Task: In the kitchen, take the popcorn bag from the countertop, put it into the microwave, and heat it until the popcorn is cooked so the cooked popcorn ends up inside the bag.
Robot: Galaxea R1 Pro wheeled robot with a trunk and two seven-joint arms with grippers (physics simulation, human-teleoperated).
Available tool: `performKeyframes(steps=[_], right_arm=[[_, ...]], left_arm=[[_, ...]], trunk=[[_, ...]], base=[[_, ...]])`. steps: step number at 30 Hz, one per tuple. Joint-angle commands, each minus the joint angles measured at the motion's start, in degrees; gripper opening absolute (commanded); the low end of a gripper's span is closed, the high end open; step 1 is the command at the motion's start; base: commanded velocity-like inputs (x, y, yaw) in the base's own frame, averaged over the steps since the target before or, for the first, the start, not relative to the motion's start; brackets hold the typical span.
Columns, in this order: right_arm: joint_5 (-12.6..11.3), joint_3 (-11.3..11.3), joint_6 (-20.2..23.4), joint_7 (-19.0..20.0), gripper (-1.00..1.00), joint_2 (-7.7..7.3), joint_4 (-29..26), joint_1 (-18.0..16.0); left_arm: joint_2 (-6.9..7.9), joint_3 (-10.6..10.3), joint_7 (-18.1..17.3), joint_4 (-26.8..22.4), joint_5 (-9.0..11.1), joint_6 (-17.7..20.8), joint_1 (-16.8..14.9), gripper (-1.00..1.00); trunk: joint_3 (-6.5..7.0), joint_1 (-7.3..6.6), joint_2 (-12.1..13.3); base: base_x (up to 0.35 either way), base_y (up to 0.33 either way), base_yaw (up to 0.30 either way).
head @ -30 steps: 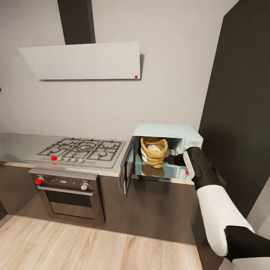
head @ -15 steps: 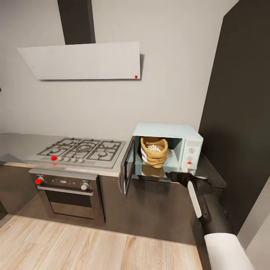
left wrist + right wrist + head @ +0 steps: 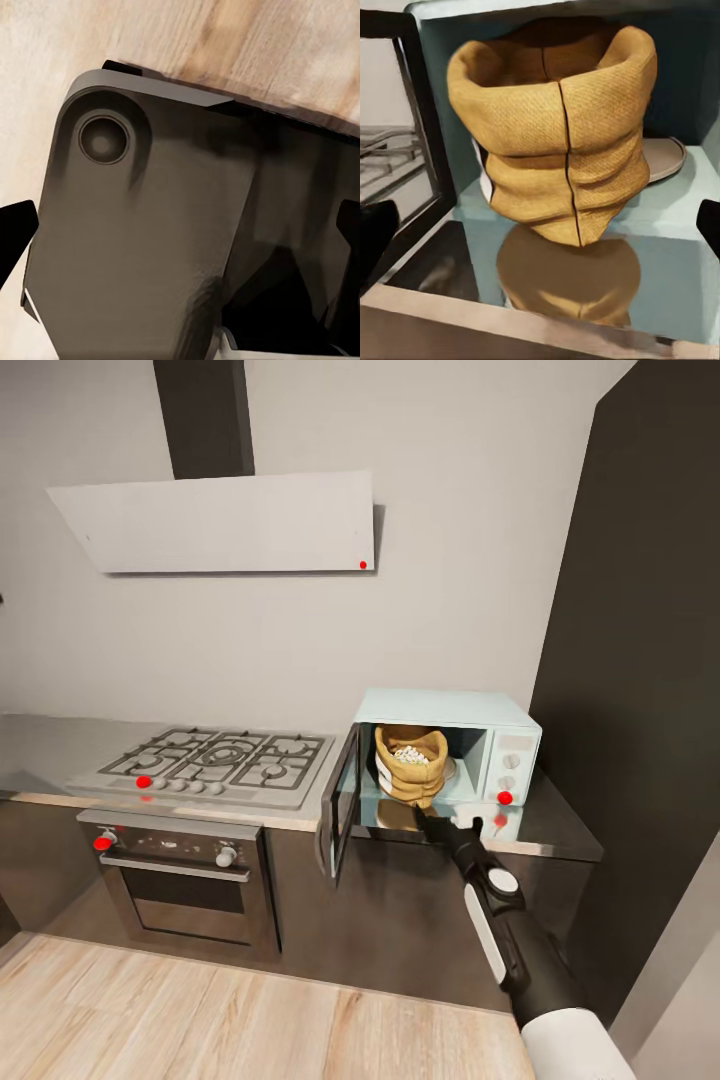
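From the head view we see the bag (image 3: 410,764) upright inside the open microwave (image 3: 445,752) on the countertop (image 3: 545,830), popcorn (image 3: 411,754) showing; our right gripper (image 3: 447,823), fingers apart, sits just before it. No writing is legible. Our right wrist view shows the bag (image 3: 556,142) close. Our left wrist view shows the floor (image 3: 225,45); whether the left gripper is apart we cannot tell.

Black-and-white right arm (image 3: 505,930), black fingers (image 3: 428,822)

Popcorn bag (image 3: 410,768) tan burlap weave; popcorn (image 3: 411,754) whitish; microwave (image 3: 470,712) pale blue, red dot; countertop (image 3: 550,828) glossy grey.
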Motion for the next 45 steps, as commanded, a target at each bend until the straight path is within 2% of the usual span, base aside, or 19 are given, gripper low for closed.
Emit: performKeyframes(steps=[1, 10, 45], right_arm=[[-0.09, 0.44, -1.16, 0.1, 1.0, 0.03, 0.34, -0.02], [0.02, 1.31, -3.08, -0.09, 1.0, 0.03, 4.97, -0.02], [-0.52, 0.67, -3.17, -0.1, 1.0, -0.14, 5.14, -0.02]], left_arm=[[-0.01, 0.06, -0.02, -0.03, 0.2, -0.16, -0.02, 1.0], [-0.03, 0.11, -0.34, -0.07, 0.06, -0.08, -0.02, 1.0], [-0.02, 0.11, -0.3, -0.07, 0.2, -0.07, -0.02, 1.0]], trunk=[[-0.07, 0.0, -0.04], [-0.07, 0.0, -0.04], [-0.07, 0.0, -0.04]], base=[[0.0, 0.0, 0.0], [0.035, 0.0, 0.0], [0.184, 0.0, 0.0]])
